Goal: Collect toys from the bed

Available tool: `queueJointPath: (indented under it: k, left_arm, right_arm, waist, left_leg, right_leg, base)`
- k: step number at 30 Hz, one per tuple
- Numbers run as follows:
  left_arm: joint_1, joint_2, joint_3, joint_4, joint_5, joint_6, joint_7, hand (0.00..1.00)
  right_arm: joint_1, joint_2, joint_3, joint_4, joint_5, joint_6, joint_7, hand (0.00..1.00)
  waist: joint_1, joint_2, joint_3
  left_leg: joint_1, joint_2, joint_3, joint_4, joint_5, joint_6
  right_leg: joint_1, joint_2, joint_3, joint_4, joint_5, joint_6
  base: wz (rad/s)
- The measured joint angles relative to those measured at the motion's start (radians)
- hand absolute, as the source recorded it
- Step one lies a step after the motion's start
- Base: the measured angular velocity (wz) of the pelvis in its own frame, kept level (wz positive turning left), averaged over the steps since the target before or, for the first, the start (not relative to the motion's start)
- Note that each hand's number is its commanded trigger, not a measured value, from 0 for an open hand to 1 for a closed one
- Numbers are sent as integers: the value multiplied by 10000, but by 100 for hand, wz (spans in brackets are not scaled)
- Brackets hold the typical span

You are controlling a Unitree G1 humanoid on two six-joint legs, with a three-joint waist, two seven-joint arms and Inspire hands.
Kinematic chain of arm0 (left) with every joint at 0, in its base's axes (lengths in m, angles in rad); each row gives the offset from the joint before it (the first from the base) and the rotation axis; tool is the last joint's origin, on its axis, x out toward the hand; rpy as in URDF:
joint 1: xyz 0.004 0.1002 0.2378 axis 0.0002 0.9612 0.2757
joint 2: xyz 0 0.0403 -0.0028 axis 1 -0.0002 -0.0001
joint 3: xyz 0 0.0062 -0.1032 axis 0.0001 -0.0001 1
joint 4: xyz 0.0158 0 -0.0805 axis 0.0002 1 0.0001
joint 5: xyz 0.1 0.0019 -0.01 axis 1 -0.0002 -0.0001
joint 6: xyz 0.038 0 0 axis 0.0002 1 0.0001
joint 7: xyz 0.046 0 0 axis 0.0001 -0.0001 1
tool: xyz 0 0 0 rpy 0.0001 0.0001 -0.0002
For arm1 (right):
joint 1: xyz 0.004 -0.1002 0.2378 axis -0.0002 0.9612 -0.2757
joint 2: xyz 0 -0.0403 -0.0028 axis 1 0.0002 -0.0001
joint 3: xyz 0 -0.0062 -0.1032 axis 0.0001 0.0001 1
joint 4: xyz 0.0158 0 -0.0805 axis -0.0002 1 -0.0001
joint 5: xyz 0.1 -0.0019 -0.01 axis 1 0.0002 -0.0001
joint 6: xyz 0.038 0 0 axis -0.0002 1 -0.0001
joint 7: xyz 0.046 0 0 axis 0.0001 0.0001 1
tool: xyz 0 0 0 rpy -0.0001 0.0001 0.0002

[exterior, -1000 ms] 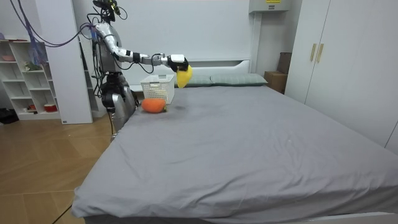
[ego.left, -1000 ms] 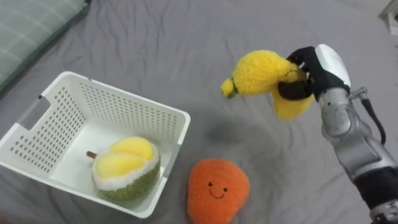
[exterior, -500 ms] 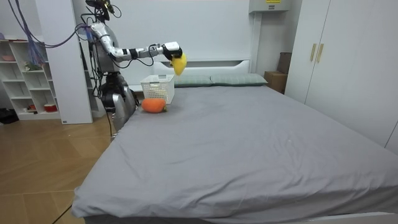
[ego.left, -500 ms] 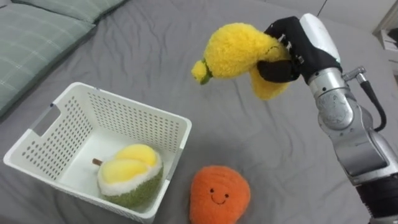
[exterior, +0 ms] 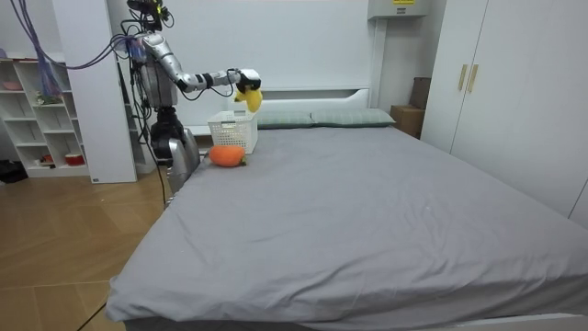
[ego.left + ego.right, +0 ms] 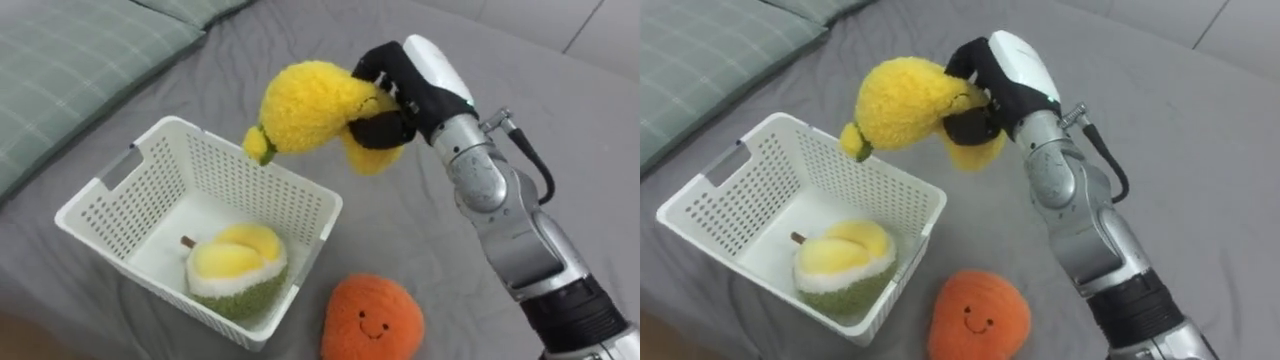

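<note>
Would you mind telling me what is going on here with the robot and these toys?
The robot is standing at the bed. Its right hand is curled round a yellow plush toy and holds it in the air over the far rim of the white basket. A plush durian already lies inside the basket. An orange plush lies on the bedspread beside it, not yet collected.

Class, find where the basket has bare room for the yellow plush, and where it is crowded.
The basket floor is bare between the durian plush and the walls nearer the pillow. The corner nearest the orange plush is crowded. The right hand holds the yellow plush above the rim.
</note>
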Motion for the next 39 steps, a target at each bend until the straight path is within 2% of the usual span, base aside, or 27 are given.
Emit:
queueJointPath:
  k: [5, 7, 10, 11, 13, 14, 15, 16, 17, 18, 21, 24, 27, 30, 39]
  left_arm:
    - [-119, -9, 11, 224, -11, 57, 36, 0]
    - [-194, 6, 108, 345, 9, 178, 43, 0]
    - [-284, 9, 114, 331, 71, 289, 50, 0]
    - [-291, 11, 114, 323, 138, 300, 50, 0]
    - [-347, -6, 109, 279, 203, 409, 41, 0]
    - [-363, -11, 109, 261, 208, 424, 38, 0]
    - [-389, -10, 121, 175, 210, 441, 34, 0]
    - [-460, 3, 131, 181, 207, 448, 33, 0]
    - [-492, 5, 140, 181, 207, 448, 32, 0]
    - [-568, -23, 212, 198, 207, 446, 16, 0]
    - [-738, -66, 215, 347, 206, 417, 16, 0]
    - [-727, -66, 227, 416, 198, 412, 19, 0]
    - [-703, -56, 244, 407, 214, 413, 27, 0]
    - [-703, -38, 252, 399, 214, 418, 29, 0]
    - [-727, 1, 221, 382, 403, 417, 53, 0]
  right_arm:
    - [-245, 162, 508, 97, -23, 73, 269, 100]
    - [-253, 402, 528, 262, -24, 118, 286, 100]
    - [-253, 623, 615, 401, -16, 184, 287, 100]
    - [-253, 706, 623, 433, -15, 185, 287, 82]
    - [-253, 850, 760, 460, -9, 188, 290, 76]
    - [-253, 856, 790, 462, -9, 194, 298, 66]
    - [-254, 904, 824, 462, -5, 229, 317, 62]
    - [-267, 1003, 884, 473, -5, 322, 349, 26]
    - [-270, 1061, 919, 487, -5, 332, 381, 7]
    - [-275, 1151, 996, 521, -12, 335, 497, 0]
    - [-275, 1347, 1120, 611, -10, 333, 747, 0]
    - [-289, 1482, 1143, 742, 29, 274, 883, 0]
    - [-313, 1489, 1142, 1072, 24, 273, 903, 0]
    - [-312, 1459, 1142, 1093, 23, 282, 895, 0]
    - [-314, 1438, 1141, 1412, 72, 195, 582, 0]
  waist:
    - [394, -118, 37]
    - [592, -181, 58]
    - [670, -274, 67]
    - [685, -290, 65]
    - [790, -309, 60]
    - [833, -307, 62]
    - [953, -315, 56]
    - [1070, -315, 56]
    - [1128, -315, 56]
    - [1251, -311, 59]
    - [1481, -302, 66]
    - [1492, -301, 97]
    - [1486, -351, 104]
    - [1458, -416, 66]
    - [1367, -382, 95]
  left_leg:
    - [-70, -63, -187, 48, 2, 5]
    - [-98, -84, -224, 72, 2, 13]
    - [-266, -115, -358, 202, -4, 18]
    - [-301, -117, -371, 214, -4, 17]
    - [-435, -129, -426, 296, -4, 16]
    - [-453, -133, -440, 308, -4, 16]
    - [-489, -134, -467, 332, -4, 15]
    - [-485, -133, -484, 335, -2, 12]
    - [-479, -132, -484, 340, -1, 12]
    - [-468, -133, -485, 342, 0, 10]
    - [-468, -144, -511, 354, 1, 12]
    - [-509, -156, -579, 361, 1, 11]
    - [-518, -156, -592, 355, -1, 8]
    - [-513, -156, -587, 356, -1, 8]
    - [-512, -157, -577, 360, 9, 3]
  right_leg:
    - [14, -42, -278, -11, -2, 3]
    - [6, -62, -340, -12, -4, 6]
    - [-52, -67, -380, -12, -5, 9]
    - [-74, -66, -380, -8, -5, 8]
    - [-147, -69, -450, -2, -5, 8]
    - [-153, -70, -489, -2, -5, 8]
    - [-164, -70, -496, -3, -5, 8]
    - [-159, -67, -499, -6, -5, 8]
    - [-154, -64, -500, -10, -5, 8]
    - [-142, -62, -495, -22, -5, 8]
    - [-127, -68, -514, -23, -5, 8]
    - [-127, -72, -529, -24, -5, 8]
    - [-135, -71, -527, -21, -5, 8]
    - [-132, -71, -531, -14, -5, 8]
    - [-112, -67, -539, -19, -5, 8]
  base:
    - [10]
    - [4]
    - [13]
    - [12]
    - [8]
    - [7]
    - [7]
    - [5]
    - [0]
    - [0]
    - [2]
    - [6]
    - [2]
    - [0]
    - [0]
